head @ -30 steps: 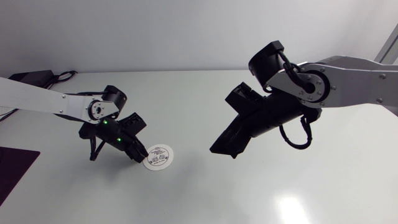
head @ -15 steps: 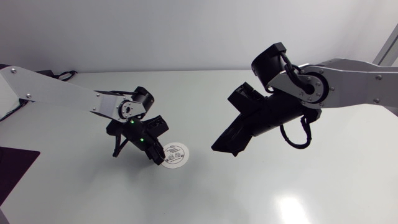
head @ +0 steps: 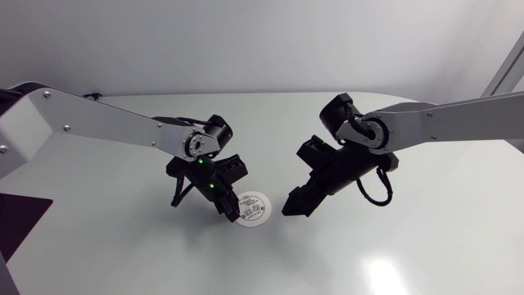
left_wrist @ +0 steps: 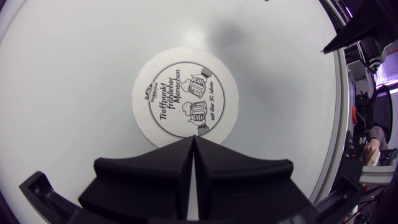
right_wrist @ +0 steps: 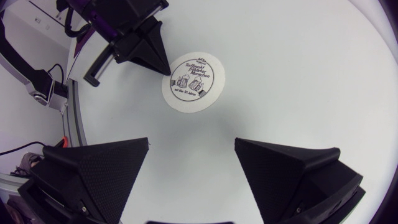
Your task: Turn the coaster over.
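1. Head view: the left arm (head: pixel 106 127) enters from the left edge and reaches to mid-table. The left gripper (head: pixel 232 215) points down at the white table (head: pixel 368 262), its tip at the rim of the coaster (head: pixel 252 207).
2. Coaster: round and white, lying flat with its printed face up near the middle of the table, between the two grippers.
3. Left wrist view: the left gripper's fingers are pressed together with no gap. Their shared tip meets the coaster's near edge; whether it rests on the rim or only against it cannot be told.
4. Head view: the right arm (head: pixel 442 123) enters from the right edge. The right gripper (head: pixel 296 201) slants down just beside the coaster, on the side opposite the left gripper, apart from it.
5. Right wrist view: the right gripper's fingers are spread wide with nothing between them. The coaster lies ahead of them, with the left gripper's tip at its far rim.
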Tool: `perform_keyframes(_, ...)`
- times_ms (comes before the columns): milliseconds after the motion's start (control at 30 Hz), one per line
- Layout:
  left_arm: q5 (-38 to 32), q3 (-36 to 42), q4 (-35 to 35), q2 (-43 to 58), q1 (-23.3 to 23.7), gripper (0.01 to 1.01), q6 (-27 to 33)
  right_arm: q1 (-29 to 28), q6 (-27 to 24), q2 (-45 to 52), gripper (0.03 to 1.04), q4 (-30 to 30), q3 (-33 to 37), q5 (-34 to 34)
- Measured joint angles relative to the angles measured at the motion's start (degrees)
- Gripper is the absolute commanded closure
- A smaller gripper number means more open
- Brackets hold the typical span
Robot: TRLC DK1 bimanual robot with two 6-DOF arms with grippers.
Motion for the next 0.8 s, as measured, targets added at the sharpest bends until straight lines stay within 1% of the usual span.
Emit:
perform_keyframes(167, 0.2, 0.1, -0.2, -2.9, 3.0, 1.007, 0.0, 0.0, 0.0, 1.6, 0.06, 0.0, 1.6, -0.6)
perform_keyframes(300, 0.2, 1.0, -0.6, -1.1, 3.7, 1.007, 0.0, 0.0, 0.0, 2.2, 0.06, 0.2, 2.1, -1.4)
perform_keyframes(533, 0.4, 4.6, -2.6, 4.7, 0.5, 1.007, 0.0, -0.7, -0.3, 2.2, 0.06, 0.7, 2.1, -1.8)
perform_keyframes(700, 0.5, 7.4, -4.8, 6.3, -1.3, 1.007, 0.0, -1.8, -0.5, 2.3, 0.06, 0.9, 2.1, -2.9)
perform_keyframes(800, 2.4, 7.7, -6.1, 6.8, -2.6, 1.007, 0.0, -1.9, -0.6, 3.6, 0.06, 0.9, 2.1, -3.1)
